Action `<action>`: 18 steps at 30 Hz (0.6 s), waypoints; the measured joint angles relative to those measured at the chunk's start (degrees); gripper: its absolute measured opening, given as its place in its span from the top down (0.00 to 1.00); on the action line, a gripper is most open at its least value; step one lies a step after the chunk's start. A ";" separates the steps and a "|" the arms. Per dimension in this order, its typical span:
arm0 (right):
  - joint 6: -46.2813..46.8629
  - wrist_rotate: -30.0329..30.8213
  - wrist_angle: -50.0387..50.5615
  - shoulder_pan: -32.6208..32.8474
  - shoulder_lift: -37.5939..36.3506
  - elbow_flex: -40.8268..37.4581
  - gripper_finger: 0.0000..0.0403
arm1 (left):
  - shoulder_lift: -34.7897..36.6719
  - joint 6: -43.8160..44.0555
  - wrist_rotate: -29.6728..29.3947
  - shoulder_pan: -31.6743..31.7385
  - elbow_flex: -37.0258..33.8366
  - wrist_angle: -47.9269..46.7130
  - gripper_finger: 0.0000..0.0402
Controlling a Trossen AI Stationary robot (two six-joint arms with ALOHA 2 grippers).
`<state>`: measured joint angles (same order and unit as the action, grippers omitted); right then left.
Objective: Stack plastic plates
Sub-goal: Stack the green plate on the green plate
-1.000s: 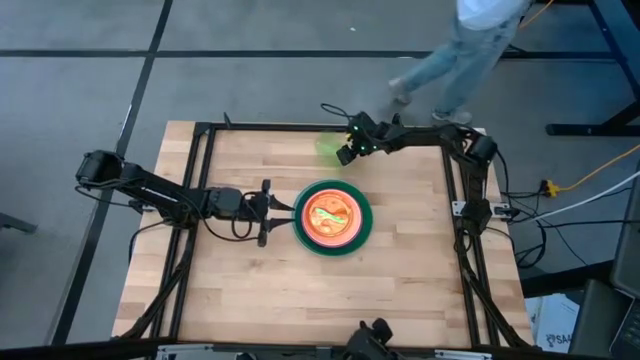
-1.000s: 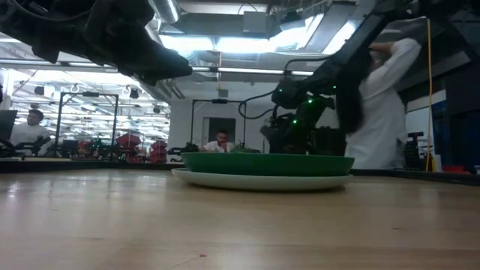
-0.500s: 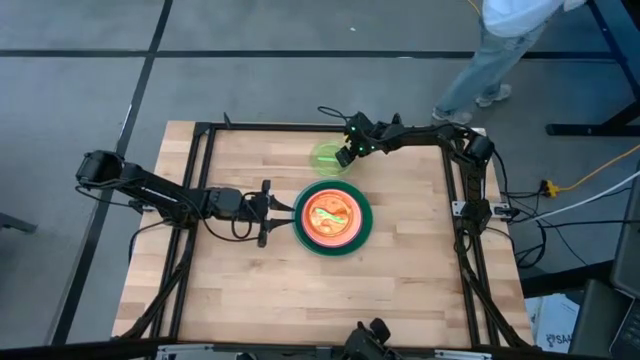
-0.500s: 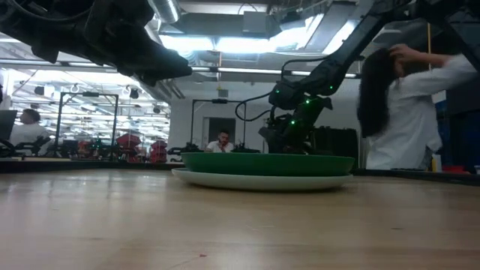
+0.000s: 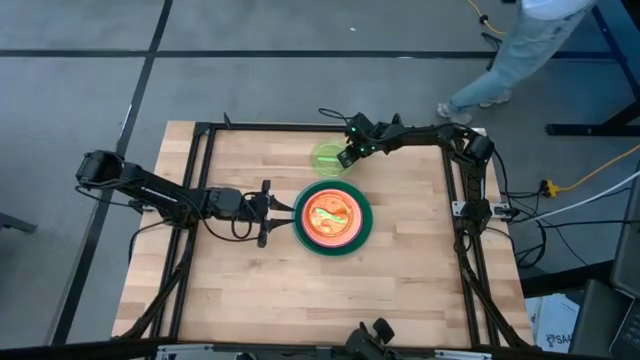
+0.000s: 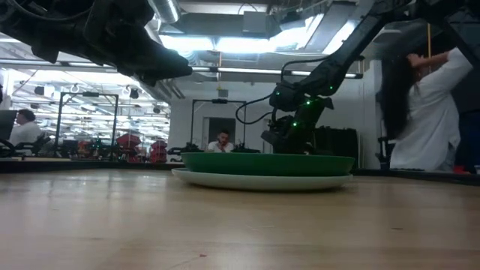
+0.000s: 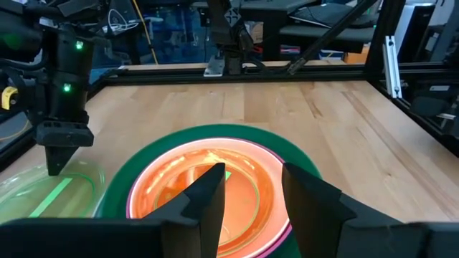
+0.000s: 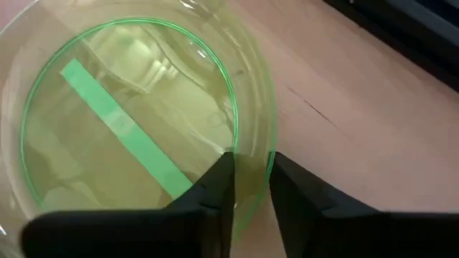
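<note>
Table (image 5: 240, 290): wooden top, stack at centre.

Stack (image 5: 333, 217): dark green plate (image 5: 365, 228) largest, over pale plate visible in low view; magenta rim (image 7: 281, 228), translucent orange plate (image 5: 333, 213) and lime piece inside.

Loose lime green plate (image 5: 328, 156): lying just beyond stack, apart from it.

Right gripper (image 8: 251, 175): fingers straddling lime plate rim, narrow gap, one inside, one outside; whether clamped unclear.

Left gripper (image 7: 252, 188): beside stack edge, fingers apart, holding nothing.

Advice: pinch rim firmly, lift level, clear green rim, centre over orange plate, release low.
</note>
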<state>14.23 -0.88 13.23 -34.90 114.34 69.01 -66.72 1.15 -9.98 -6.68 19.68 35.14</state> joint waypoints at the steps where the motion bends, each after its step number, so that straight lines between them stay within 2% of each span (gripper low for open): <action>1: -0.29 0.24 0.09 0.00 0.01 0.00 0.80 | 0.00 -0.01 0.00 0.00 0.00 0.00 0.67; 8: -1.83 0.20 0.90 -0.02 0.01 0.00 0.93 | 0.00 0.01 0.00 0.00 0.00 0.04 0.67; 18: -2.63 -1.40 1.44 -0.04 -0.41 0.00 0.99 | 0.00 0.35 -0.39 -0.02 0.00 0.11 0.67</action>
<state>11.60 -2.28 14.67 -34.94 113.93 69.01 -66.72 1.50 -10.37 -6.70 19.68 35.24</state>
